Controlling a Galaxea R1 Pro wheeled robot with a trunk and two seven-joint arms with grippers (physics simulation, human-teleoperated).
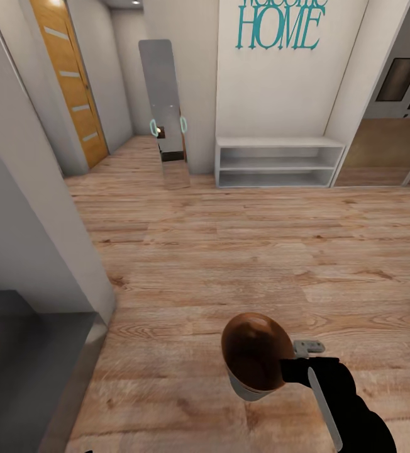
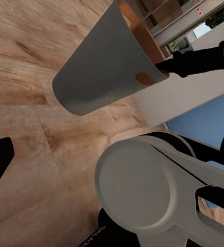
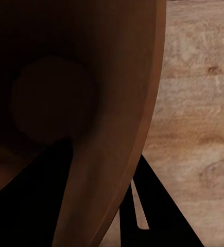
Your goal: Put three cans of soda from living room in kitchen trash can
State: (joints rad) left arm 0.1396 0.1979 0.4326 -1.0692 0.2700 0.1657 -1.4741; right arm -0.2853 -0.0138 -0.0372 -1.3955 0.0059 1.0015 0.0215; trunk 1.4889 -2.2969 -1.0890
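Observation:
The tash can (image 1: 255, 362), pale grey outside and brown inside, hangs tilted above the wood floor at the bottom of the head view. My right gripper (image 1: 291, 368) is shut on its rim. The right wrist view looks into the brown inside (image 3: 65, 103), with the wall pinched between my right gripper's (image 3: 101, 206) black fingers (image 3: 39, 200). From the left wrist view I see the bin's grey outside (image 2: 101, 67) and oval handle slot (image 2: 142, 78). My left gripper (image 2: 112, 159) is open, holding nothing. The cans of soda are out of view.
I am in a hallway with a pale wood floor (image 1: 243, 251). A tall mirror (image 1: 163, 113) and a low white shelf (image 1: 279, 162) stand against the far wall under teal HOME lettering (image 1: 279, 28). A wall corner (image 1: 41, 239) juts in at left.

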